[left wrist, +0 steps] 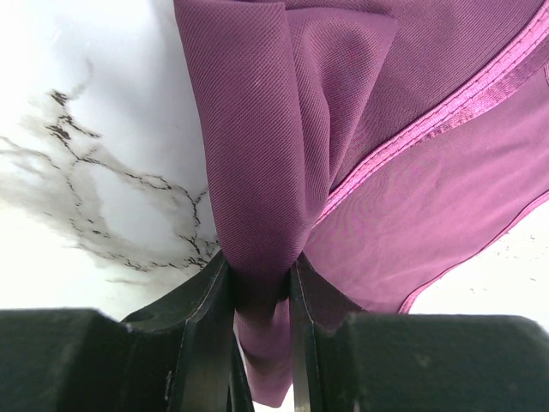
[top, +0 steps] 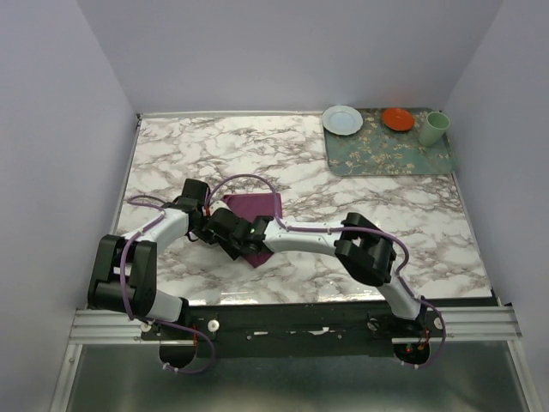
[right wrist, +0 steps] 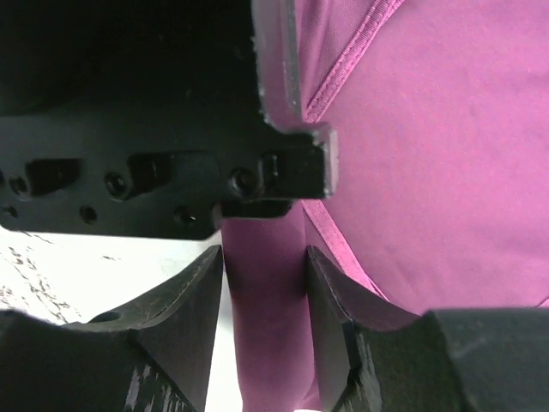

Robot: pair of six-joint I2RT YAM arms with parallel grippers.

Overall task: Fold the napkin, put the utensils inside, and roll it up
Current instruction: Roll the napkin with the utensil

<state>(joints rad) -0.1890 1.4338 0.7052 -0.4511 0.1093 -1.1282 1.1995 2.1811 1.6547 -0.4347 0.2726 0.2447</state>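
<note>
Pinching a bunched napkin point(left wrist: 257, 154) fold tight in the left claw point(left wrist: 260, 279), around 8 o'clock on the table point(top: 386, 206). Straddling more cloth with the right claw point(right wrist: 264, 266), can't tell if clamped.

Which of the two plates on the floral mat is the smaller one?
The orange-red plate, between the larger pale plate and the green cup.

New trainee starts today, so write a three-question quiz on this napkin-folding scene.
1. True or false: the left claw pinches a fold of the plum-purple cloth napkin.
2. What stands on the green floral mat? A) table knife B) pale green cup C) glass bottle.
3. How many round dishes lie on that mat?
Key: 1 true; 2 B; 3 two, a pale blue plate and a small orange dish.
</note>
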